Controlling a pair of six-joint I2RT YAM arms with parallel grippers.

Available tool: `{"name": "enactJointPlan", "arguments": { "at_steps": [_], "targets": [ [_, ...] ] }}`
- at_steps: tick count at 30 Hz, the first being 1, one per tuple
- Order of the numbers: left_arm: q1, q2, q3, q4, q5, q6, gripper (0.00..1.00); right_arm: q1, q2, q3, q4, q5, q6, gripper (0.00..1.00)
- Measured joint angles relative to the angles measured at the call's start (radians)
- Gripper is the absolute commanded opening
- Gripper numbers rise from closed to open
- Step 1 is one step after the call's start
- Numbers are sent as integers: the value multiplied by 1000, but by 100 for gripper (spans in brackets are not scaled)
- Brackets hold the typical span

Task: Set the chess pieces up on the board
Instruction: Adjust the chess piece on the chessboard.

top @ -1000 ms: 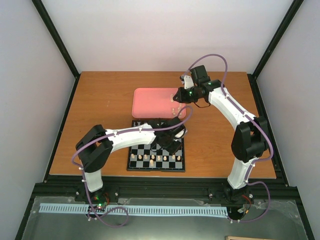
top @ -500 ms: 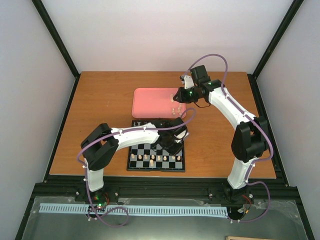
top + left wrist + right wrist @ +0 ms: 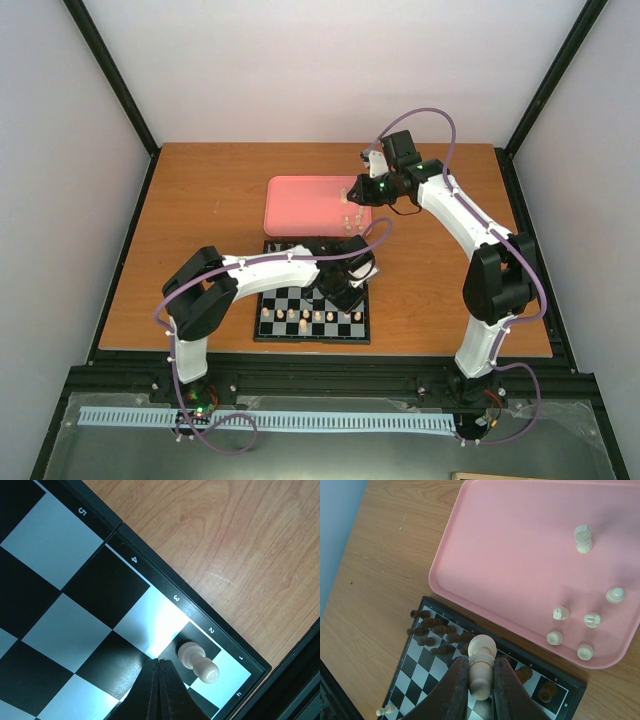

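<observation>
Black tapered fingers of the left gripper (image 3: 159,661) are pressed together with nothing between them, low over the board (image 3: 310,340) at its numbered edge, just beside a glossy cream pawn (image 3: 197,661). Above the board's far edge, the right gripper (image 3: 481,680) pinches a turned, round-headed cream piece (image 3: 481,667). Six loose pieces (image 3: 583,539) sit on the smooth pink tray (image 3: 510,540) beyond the board. The step in hand is probably placement: lower the held piece upright onto a vacant square.

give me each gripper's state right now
Left gripper: shut, holding nothing.
Right gripper: shut on a cream chess piece.
</observation>
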State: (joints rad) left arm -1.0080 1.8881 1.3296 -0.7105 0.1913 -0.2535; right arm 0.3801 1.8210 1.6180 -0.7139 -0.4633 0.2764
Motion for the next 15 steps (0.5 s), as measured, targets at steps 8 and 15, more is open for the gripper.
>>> {"name": "enactJointPlan", "arguments": {
  "at_steps": [8, 15],
  "targets": [
    [0, 11, 6, -6, 12, 16, 1, 0, 0, 0, 0, 0, 0, 11],
    [0, 16, 9, -11, 14, 23, 1, 0, 0, 0, 0, 0, 0, 10]
  ]
}}
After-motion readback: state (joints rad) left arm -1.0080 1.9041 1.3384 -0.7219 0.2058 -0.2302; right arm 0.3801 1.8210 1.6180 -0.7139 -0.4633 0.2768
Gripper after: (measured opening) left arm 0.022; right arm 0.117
